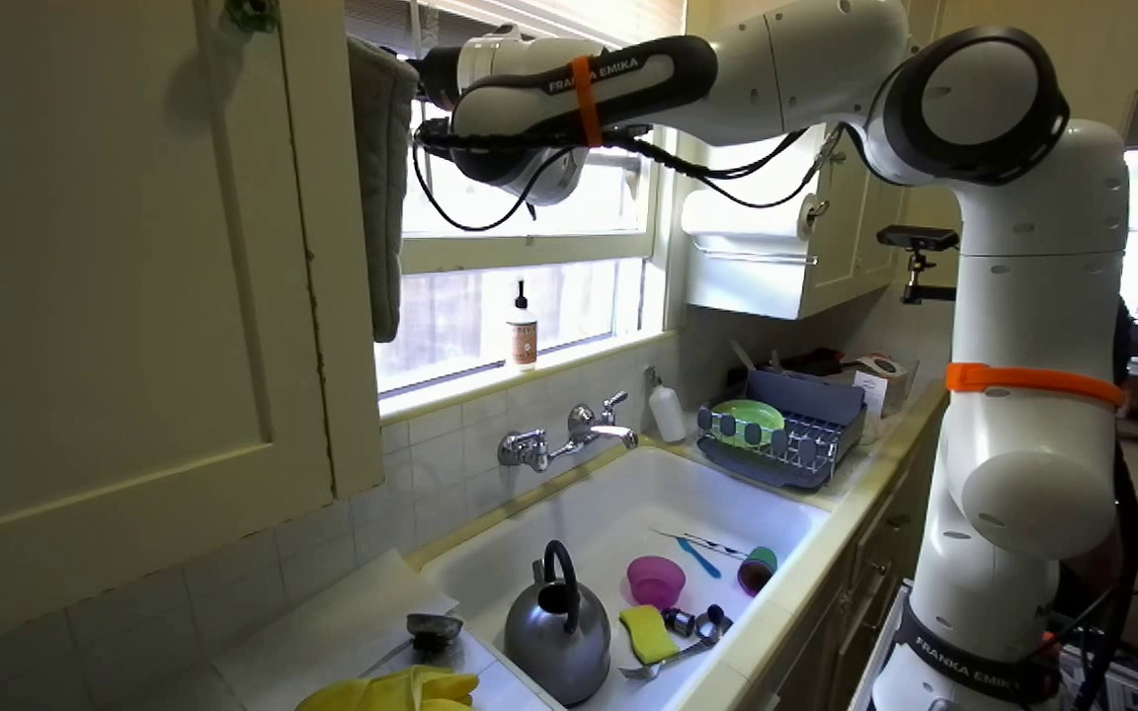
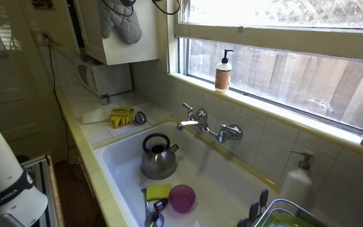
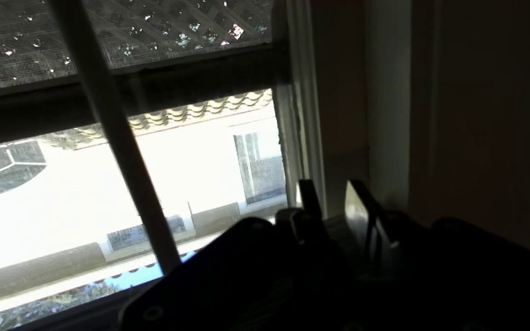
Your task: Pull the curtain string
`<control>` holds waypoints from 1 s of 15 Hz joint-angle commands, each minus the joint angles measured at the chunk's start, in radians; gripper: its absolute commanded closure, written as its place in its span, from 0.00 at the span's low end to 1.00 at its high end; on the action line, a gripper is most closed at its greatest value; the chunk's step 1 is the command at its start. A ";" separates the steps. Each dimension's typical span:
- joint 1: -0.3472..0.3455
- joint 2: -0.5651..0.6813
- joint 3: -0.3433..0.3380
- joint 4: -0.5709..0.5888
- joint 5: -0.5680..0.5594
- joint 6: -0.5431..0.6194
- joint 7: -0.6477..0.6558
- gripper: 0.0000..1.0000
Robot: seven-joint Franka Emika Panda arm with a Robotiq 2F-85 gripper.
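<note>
My gripper (image 3: pixel 331 193) shows as a dark shape low in the wrist view, which seems to stand upside down. Its two fingers are apart, with nothing visible between them. A long dark strip (image 3: pixel 124 138) crosses the window left of the fingers. It may be the curtain string or a blind wand; I cannot tell. In an exterior view, a thin pale line (image 1: pixel 416 28) hangs at the window's upper left, close to my wrist. The blind (image 1: pixel 618 15) is at the window top. My fingertips are hidden there behind the hanging grey mitt.
The grey oven mitt (image 1: pixel 379 188) hangs on the cabinet (image 1: pixel 134 296) side beside my wrist. A window rail (image 1: pixel 529 252) and soap bottle (image 1: pixel 523 336) are below the arm. The sink (image 1: pixel 727 484) holds a kettle (image 1: pixel 557 632). A paper towel roll (image 1: pixel 747 215) hangs right of the window.
</note>
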 commanded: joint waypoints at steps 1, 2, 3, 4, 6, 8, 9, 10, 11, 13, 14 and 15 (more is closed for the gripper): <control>0.009 -0.044 -0.055 -0.034 0.103 -0.002 -0.107 0.44; 0.014 -0.051 -0.071 -0.043 0.145 0.004 -0.148 0.37; 0.014 -0.050 -0.075 -0.034 0.160 0.002 -0.163 0.31; 0.017 -0.043 -0.078 -0.027 0.178 0.007 -0.184 0.21; 0.025 -0.030 -0.077 -0.020 0.206 0.009 -0.218 0.06; 0.038 -0.021 -0.081 -0.021 0.251 0.024 -0.272 0.00; 0.045 -0.014 -0.084 -0.018 0.276 0.033 -0.301 0.00; 0.053 -0.009 -0.087 -0.016 0.303 0.043 -0.332 0.00; 0.060 -0.005 -0.088 -0.015 0.331 0.053 -0.363 0.00; 0.071 -0.001 -0.087 -0.013 0.382 0.080 -0.417 0.00; 0.077 -0.004 -0.086 -0.015 0.410 0.089 -0.447 0.00; 0.083 -0.011 -0.084 -0.020 0.439 0.100 -0.474 0.00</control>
